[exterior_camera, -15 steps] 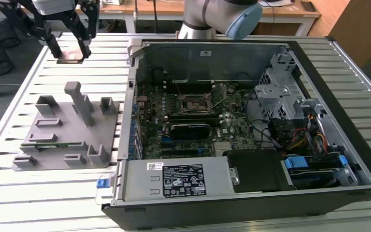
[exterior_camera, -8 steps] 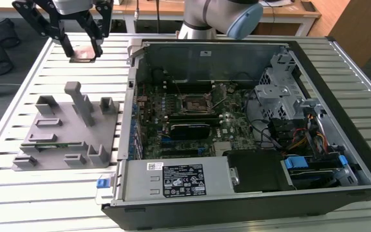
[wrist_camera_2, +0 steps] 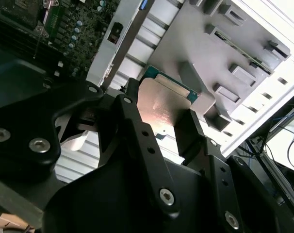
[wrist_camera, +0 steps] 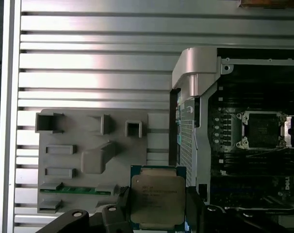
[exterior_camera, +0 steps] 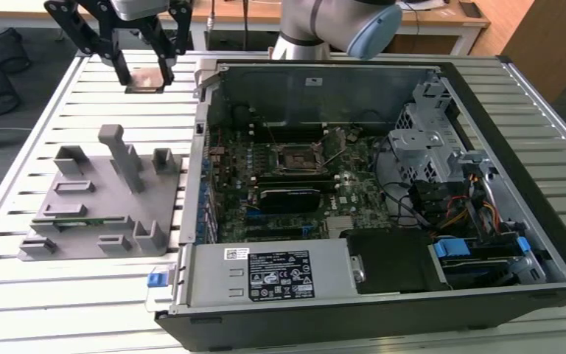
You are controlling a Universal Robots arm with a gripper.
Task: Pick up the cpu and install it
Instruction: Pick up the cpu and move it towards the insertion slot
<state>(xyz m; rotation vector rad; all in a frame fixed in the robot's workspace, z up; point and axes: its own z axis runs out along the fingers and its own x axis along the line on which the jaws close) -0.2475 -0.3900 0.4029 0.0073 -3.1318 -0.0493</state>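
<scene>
Exterior view, upper left: gripper fingers clamp opposite edges of the cpu, held raised over bare slatted table. Grey fixture sits lower in frame, well apart. Open computer case wall stands just beside, toward the exterior view's right.

Shiny chip, dull gripper and fixture

The cpu has a smooth, glossy metal top and a green rim. The gripper looks like matt black metal, the fixture is dull grey plastic, and the table is brushed ribbed metal.
</scene>
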